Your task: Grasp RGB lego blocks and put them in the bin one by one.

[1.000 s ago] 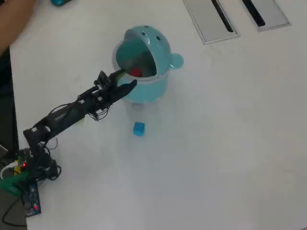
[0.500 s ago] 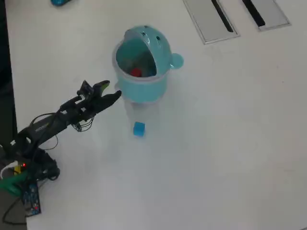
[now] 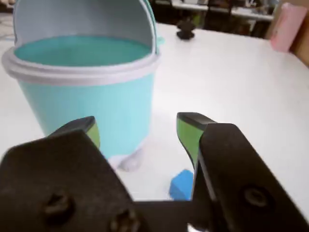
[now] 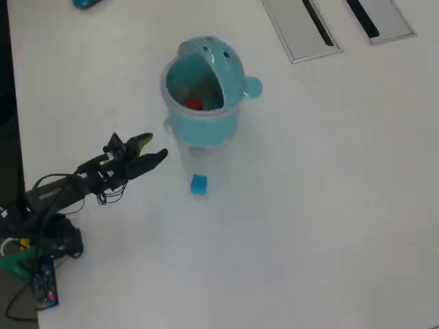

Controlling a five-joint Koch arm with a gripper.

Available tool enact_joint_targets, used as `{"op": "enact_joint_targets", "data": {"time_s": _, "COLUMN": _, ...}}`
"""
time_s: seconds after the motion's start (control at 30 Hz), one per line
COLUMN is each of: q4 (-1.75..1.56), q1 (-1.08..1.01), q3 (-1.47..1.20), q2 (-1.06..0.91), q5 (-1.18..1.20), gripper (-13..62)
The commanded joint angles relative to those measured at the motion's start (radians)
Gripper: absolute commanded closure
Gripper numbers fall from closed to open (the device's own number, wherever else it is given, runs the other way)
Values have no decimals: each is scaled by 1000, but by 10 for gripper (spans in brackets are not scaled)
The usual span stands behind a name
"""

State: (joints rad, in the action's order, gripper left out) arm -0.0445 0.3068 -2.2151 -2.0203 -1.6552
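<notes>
I've pulled the gripper (image 4: pixel 152 147) back from the bin (image 4: pixel 204 127) — jaws apart, empty — next, the blue block (image 4: pixel 198 184) mid-table.

Two grey rectangular panels with dark slots (image 4: pixel 302 27) (image 4: pixel 378 18) are lying flush in the white tabletop (image 4: pixel 329 205) at the overhead view's upper edge. A pink upright object (image 3: pixel 288 25) is standing at the wrist view's far right, with a small dark object (image 3: pixel 185 29) sitting on the table further left.
</notes>
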Motion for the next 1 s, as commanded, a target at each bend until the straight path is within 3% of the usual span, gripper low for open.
{"op": "enact_joint_targets", "data": {"time_s": 0.0, "q4": -61, "q1": -2, "q3": 9, "q2": -44, "q5": -14, "gripper": 199}}
{"op": "enact_joint_targets", "data": {"time_s": 0.33, "q4": -40, "q1": 43, "q3": -184, "q2": -170, "q5": -11, "gripper": 200}}
{"op": "enact_joint_targets", "data": {"time_s": 0.4, "q4": -15, "q1": 49, "q3": -196, "q2": -198, "q5": -12, "gripper": 195}}
{"op": "enact_joint_targets", "data": {"time_s": 0.47, "q4": 38, "q1": 66, "q3": -199, "q2": -207, "q5": -11, "gripper": 145}}
{"op": "enact_joint_targets", "data": {"time_s": 0.97, "q4": 388, "q1": 167, "q3": -218, "q2": -327, "q5": 20, "gripper": 148}}
